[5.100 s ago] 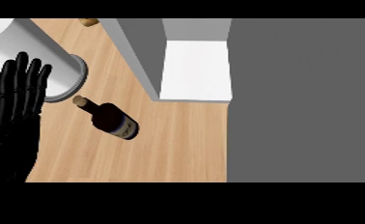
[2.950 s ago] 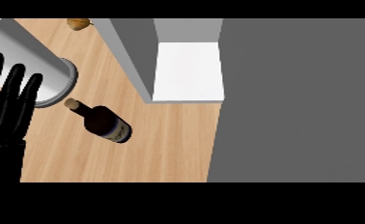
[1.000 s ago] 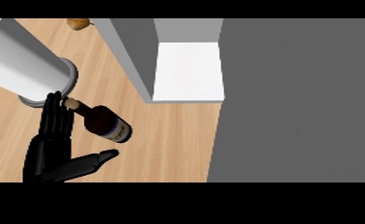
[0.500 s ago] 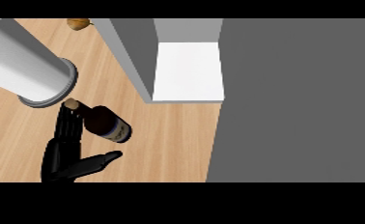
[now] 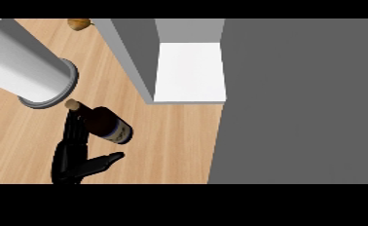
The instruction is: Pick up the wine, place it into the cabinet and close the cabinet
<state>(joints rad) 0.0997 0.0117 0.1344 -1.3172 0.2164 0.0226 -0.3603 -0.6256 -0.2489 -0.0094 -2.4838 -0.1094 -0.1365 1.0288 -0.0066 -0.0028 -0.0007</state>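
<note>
So far, nothing is lifted. The wine (image 5: pixel 108 125) is standing on the worktop (image 5: pixel 173 142), near the open cabinet (image 5: pixel 191 71). The left hand (image 5: pixel 72 152) is set just beside the wine, fingers (image 5: pixel 74 130) straight, thumb spread, nothing held. Lifting, placing and closing are left.

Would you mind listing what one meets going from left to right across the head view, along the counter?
White-and-grey cylinder → black hand → wine bottle → cabinet side wall → white cabinet shelf → grey cabinet front.
</note>
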